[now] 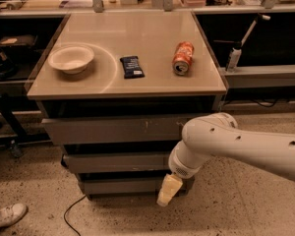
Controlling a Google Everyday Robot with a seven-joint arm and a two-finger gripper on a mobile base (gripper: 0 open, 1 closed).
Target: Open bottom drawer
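A white bowl (pixel 71 59) is seen at the left of the cabinet (pixel 137 33) top, a dark snack bar (pixel 132 66) near its centre, and an orange soda can (pixel 183 58) lying on its side to the right. The bottom drawer (pixel 120 186), lowest of the cabinet's three grey fronts, is shown shut. The gripper (pixel 168 191) is positioned before that front's right end; whether it is open or closed cannot be told.
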